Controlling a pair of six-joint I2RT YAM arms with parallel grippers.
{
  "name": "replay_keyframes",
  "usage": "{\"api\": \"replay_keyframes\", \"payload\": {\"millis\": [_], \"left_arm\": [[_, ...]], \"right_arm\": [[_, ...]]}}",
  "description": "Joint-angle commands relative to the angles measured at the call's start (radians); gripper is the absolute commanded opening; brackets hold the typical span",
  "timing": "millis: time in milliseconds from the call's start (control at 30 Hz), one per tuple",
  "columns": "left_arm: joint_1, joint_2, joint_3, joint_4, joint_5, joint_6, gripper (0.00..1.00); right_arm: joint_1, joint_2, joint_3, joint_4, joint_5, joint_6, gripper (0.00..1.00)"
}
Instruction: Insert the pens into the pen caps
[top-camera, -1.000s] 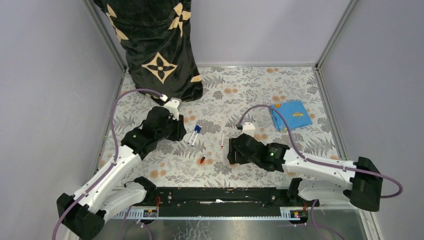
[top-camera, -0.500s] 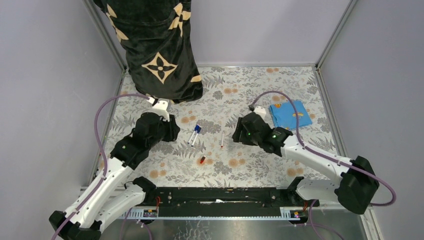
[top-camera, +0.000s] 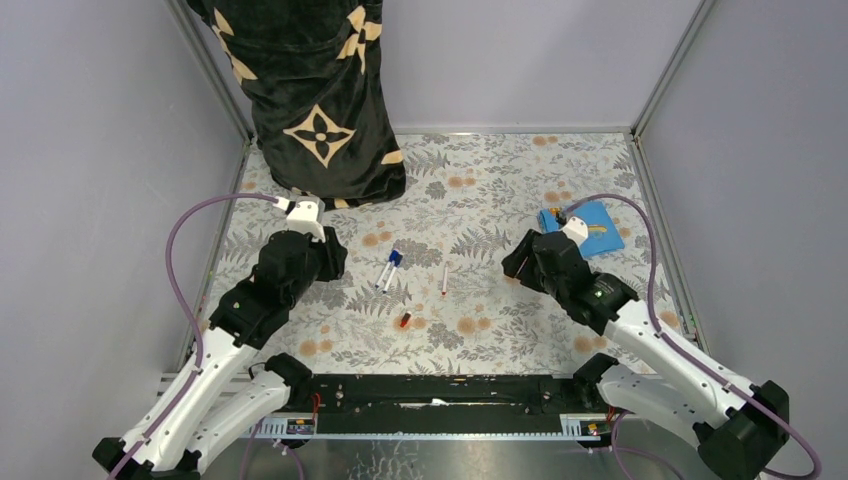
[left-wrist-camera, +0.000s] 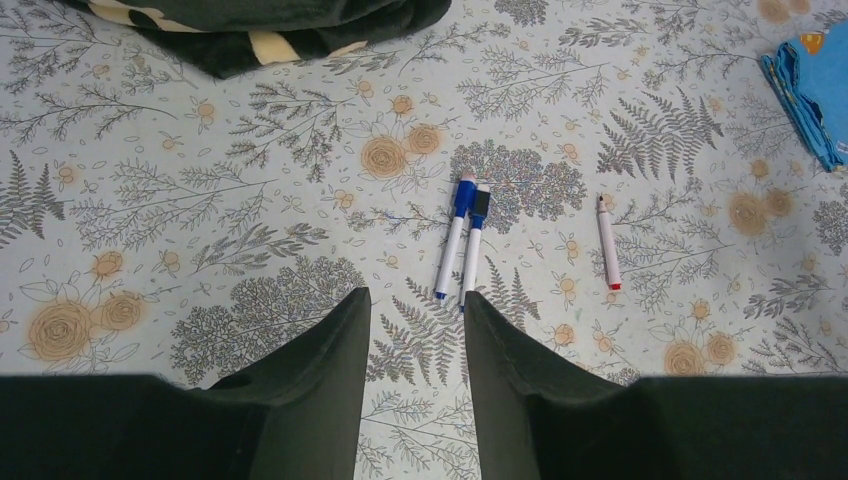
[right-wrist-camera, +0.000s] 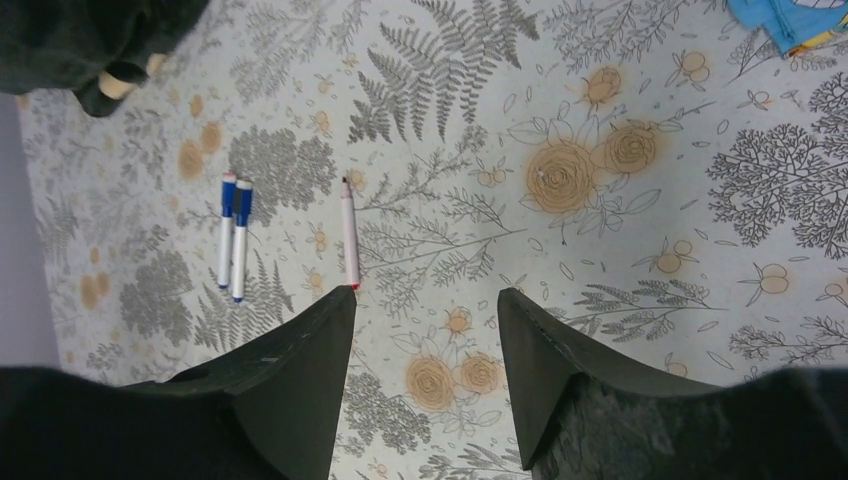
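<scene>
Two white pens (top-camera: 388, 270) lie side by side mid-table, each with a blue cap (left-wrist-camera: 463, 192) on its far end. An uncapped red-ended pen (top-camera: 444, 279) lies to their right, also seen as the red pen (left-wrist-camera: 607, 250) (right-wrist-camera: 349, 240). A small red pen cap (top-camera: 405, 320) lies alone nearer the arms. My left gripper (left-wrist-camera: 416, 295) hovers open just short of the blue pens, nothing between its fingers. My right gripper (right-wrist-camera: 428, 292) is open and empty, right of the red pen.
A folded blue cloth (top-camera: 583, 228) lies at the back right, just beyond the right wrist. A black robe with tan flowers (top-camera: 315, 100) hangs over the back left corner. Metal frame posts and grey walls close in the floral table (top-camera: 480, 170).
The right arm swung right and back, away from the red pen toward the blue cloth. The left arm drew back to the left, its jaws widening slightly.
</scene>
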Motion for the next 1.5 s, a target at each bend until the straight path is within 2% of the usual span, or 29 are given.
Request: {"api": "replay_keyframes", "payload": {"millis": [0, 100, 233, 433, 700, 1200, 1467], "left_arm": [[0.008, -0.006, -0.008, 0.043, -0.028, -0.009, 0.46], [0.008, 0.001, -0.008, 0.044, -0.024, -0.009, 0.46], [0.007, 0.004, -0.008, 0.045, -0.022, -0.008, 0.46], [0.007, 0.009, -0.009, 0.046, -0.029, -0.009, 0.47], [0.008, 0.006, -0.008, 0.045, -0.037, -0.011, 0.47], [0.008, 0.027, -0.009, 0.049, -0.022, -0.008, 0.48], [0.008, 0.032, -0.01, 0.05, -0.018, -0.008, 0.48]], "right_arm": [[-0.006, 0.075, 0.019, -0.008, -0.078, -0.085, 0.61], [-0.006, 0.219, 0.104, -0.035, -0.192, -0.176, 0.61], [0.009, 0.37, 0.182, 0.014, -0.265, -0.193, 0.6], [0.107, 0.622, 0.356, 0.046, -0.217, -0.198, 0.6], [0.184, 0.923, 0.577, -0.048, -0.078, -0.21, 0.58], [0.185, 1.056, 0.628, -0.045, -0.085, -0.226, 0.5], [0.185, 1.109, 0.671, -0.104, -0.05, -0.25, 0.46]]}}
